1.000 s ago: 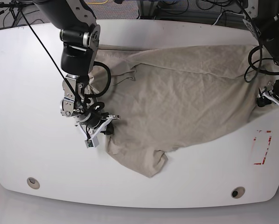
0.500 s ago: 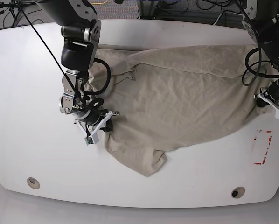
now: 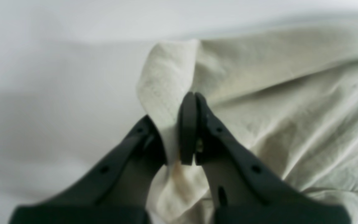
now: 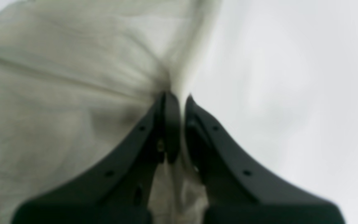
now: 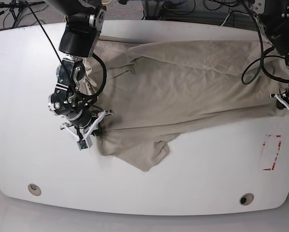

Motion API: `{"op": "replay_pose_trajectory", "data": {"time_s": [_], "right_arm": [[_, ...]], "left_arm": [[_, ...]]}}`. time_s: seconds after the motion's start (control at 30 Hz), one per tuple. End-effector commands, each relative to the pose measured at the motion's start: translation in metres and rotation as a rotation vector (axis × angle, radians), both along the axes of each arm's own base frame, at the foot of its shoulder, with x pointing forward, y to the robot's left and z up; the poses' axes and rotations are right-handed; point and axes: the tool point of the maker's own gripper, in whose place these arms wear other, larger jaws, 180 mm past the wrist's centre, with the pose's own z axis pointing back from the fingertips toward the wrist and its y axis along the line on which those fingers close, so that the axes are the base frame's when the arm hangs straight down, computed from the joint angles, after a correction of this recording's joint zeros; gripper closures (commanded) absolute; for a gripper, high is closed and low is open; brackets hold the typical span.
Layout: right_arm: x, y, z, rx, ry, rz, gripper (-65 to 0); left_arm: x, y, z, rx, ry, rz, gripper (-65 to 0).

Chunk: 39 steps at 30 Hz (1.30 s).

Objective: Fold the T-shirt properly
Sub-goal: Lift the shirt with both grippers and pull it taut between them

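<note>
Two grippers have the T-shirt (image 5: 183, 92) pinched at opposite ends, and it lies spread and wrinkled across the middle of the white table (image 5: 19, 96). In the base view the right gripper (image 5: 93, 129) sits at about 9 o'clock of the cloth, its jaws closed on the fabric edge; the right wrist view shows the dark fingers (image 4: 169, 124) pressed together with beige cloth bunched between them. The left gripper (image 5: 285, 100) sits at about 3 o'clock, at the far edge of the shirt, and the left wrist view shows its fingers (image 3: 187, 127) closed tight on a narrow folded lip of fabric (image 3: 166, 90).

A loose flap (image 5: 151, 157) hangs toward 6 o'clock, not stretched out.

The risks look real. The left gripper's bite seems shallow, right at the hem, so a hard pull outward could slip the cloth free. If the two arms draw apart unevenly, the shirt may twist rather than flatten, and the flap at 6 o'clock could fold under and trap a crease. Lifting too low may drag fabric across the table and bunch it.
</note>
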Motion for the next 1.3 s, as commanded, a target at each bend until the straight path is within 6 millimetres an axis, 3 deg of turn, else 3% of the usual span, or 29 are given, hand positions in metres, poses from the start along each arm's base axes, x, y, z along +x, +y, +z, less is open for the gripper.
{"op": "replay_pose_trajectory", "data": {"time_s": [0.0,0.23,0.47,0.77,1.07,1.23,1.27], "right_arm": [[-0.002,-0.009,0.022,-0.044,-0.051,-0.012,0.0],[-0.020,-0.017,0.036,-0.101,-0.067,-0.021,0.0],[-0.018,-0.024,0.058,-0.139,-0.126,-0.030,0.0],[0.009,-0.052,0.104,-0.220,-0.232,-0.044,0.0],[0.045,-0.086,0.148,-0.279,-0.305,-0.074,-0.2],[0.067,-0.105,0.187,-0.303,-0.367,-0.100,-0.2],[0.073,-0.111,0.200,-0.311,-0.388,-0.110,-0.2]], "left_arm": [[0.005,0.009,0.025,0.055,-0.025,-0.004,0.0],[0.008,-0.004,0.038,0.088,-0.044,-0.025,0.0],[0.020,-0.024,0.061,0.121,-0.110,-0.055,0.0],[0.052,-0.047,0.140,0.186,-0.272,-0.048,0.0],[0.079,-0.085,0.225,0.198,-0.517,-0.048,0.0],[0.094,-0.096,0.265,0.194,-0.585,-0.051,0.0],[0.098,-0.097,0.282,0.196,-0.621,-0.050,0.0]]}}
